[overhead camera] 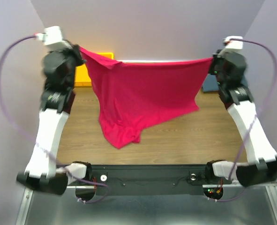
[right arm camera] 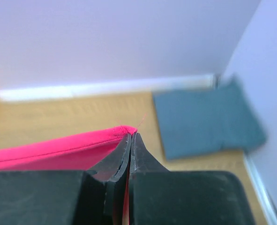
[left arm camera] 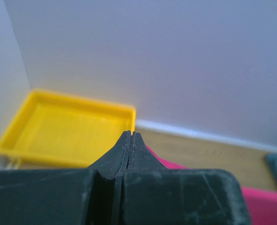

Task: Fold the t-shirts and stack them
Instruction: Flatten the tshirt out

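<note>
While my left hand (left arm camera: 130,133) is pinched tight on one top corner of the crimson shirt (overhead camera: 143,93), my right hand (right arm camera: 131,134) is clamped on the other. The cloth hangs taut above the surface (overhead camera: 175,136), its tail drooping toward the near edge. I'd lower both hands evenly so it lies flat. The folded teal shirt (right arm camera: 206,117) lies at the far right corner.

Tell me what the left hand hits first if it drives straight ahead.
Probably the pale back wall, beyond the shut left hand, which pinches the crimson-pink cloth t-shirt. Depth is unclear; it should pass well above the yellow plastic tray.
</note>
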Motion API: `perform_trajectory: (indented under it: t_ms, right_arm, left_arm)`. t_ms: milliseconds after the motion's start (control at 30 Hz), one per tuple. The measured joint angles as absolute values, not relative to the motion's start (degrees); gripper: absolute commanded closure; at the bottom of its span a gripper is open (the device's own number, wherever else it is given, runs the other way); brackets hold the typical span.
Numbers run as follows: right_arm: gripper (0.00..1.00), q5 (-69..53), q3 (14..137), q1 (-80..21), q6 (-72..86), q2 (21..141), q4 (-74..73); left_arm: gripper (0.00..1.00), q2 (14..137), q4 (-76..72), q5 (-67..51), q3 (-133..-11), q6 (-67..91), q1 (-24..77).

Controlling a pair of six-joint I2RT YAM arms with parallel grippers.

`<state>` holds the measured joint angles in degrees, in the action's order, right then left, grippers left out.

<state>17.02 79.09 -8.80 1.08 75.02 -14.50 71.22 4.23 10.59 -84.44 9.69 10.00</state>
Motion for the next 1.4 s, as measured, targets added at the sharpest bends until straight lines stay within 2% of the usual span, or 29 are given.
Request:
perform_trajectory:
  t_ms: [200, 367, 533, 733, 867, 1000, 1200, 1400]
  right_arm:
    - [0.99, 10.7, 81.7, -8.8, -0.5, 54.3, -11.9]
    - [0.99, 5.8, 82.0, -8.8, -1.5, 43.5, -12.5]
    - [1.0, 1.7, 83.4, -8.8, -2.2, 38.5, -15.0]
    - [1.0, -0.4, 83.7, -8.8, -2.6, 38.7, -18.2]
    - [0.99, -0.5, 83.0, -8.8, -2.6, 40.7, -18.9]
    - [0.99, 2.2, 79.9, -8.8, -2.1, 45.5, -18.9]
    - [0.99, 8.0, 75.3, -8.8, -1.0, 62.3, -18.7]
    - [0.99, 12.2, 71.0, -8.7, -0.9, 82.5, -17.3]
  left_arm:
    - [1.0, 50.7, 0.2, 8.4, -90.0, 8.2, 10.0]
    - [1.0, 38.7, -1.1, 4.8, -92.7, 7.2, 10.0]
    - [1.0, 37.0, 1.9, 2.9, -98.5, 6.0, 10.0]
    - [1.0, 39.0, 7.1, 2.3, -102.2, 4.9, 10.0]
    - [1.0, 41.6, 6.9, 2.2, -99.0, 4.8, 10.0]
    - [1.0, 47.1, 4.9, 3.6, -88.8, 4.2, 10.0]
    - [1.0, 69.7, -1.6, 6.3, -75.9, 2.3, 10.0]
    - [1.0, 92.6, -2.2, 8.1, -71.6, 1.5, 10.0]
